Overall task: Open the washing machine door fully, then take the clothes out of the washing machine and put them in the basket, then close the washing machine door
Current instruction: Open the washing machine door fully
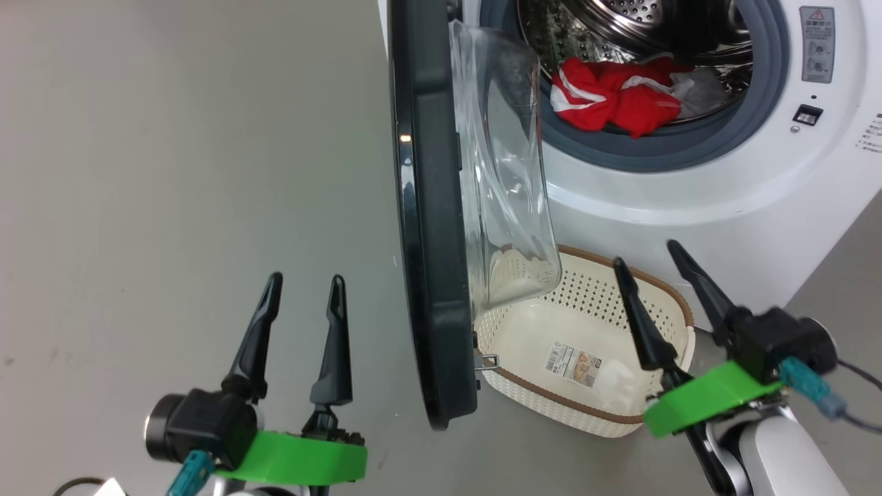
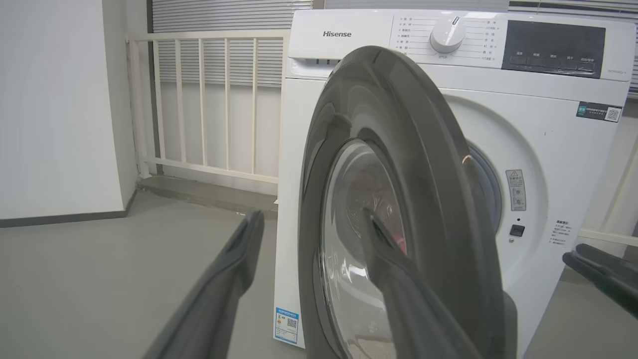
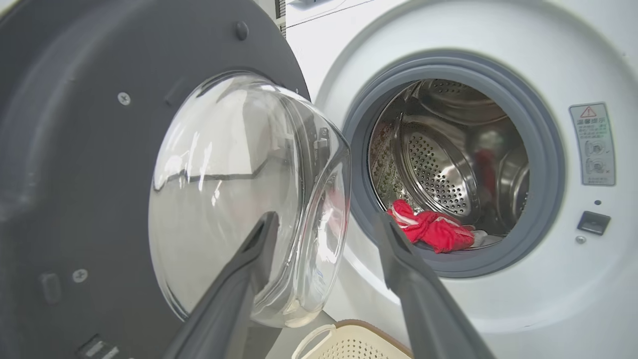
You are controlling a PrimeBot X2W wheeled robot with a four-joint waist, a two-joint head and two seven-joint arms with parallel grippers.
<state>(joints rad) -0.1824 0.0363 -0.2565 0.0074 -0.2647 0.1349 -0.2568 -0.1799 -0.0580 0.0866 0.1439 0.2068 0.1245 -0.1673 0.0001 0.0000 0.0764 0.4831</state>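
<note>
Left gripper (image 1: 306, 277) and right gripper (image 1: 645, 252) both hang with fingers spread wide, gripping nothing, one on either side of the door (image 1: 431, 241), which stands edge-on to me, swung out from the washing machine (image 1: 689, 200). I see the clothes (image 1: 613, 96) (red with white trim) lying at the front lip of the drum (image 1: 620, 21). Below the opening the basket (image 1: 592, 293) sits on the floor (image 1: 172, 172), just beside the door's lower edge.

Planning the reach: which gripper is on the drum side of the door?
The right gripper, open by the basket; the left gripper faces the door from outside.
</note>
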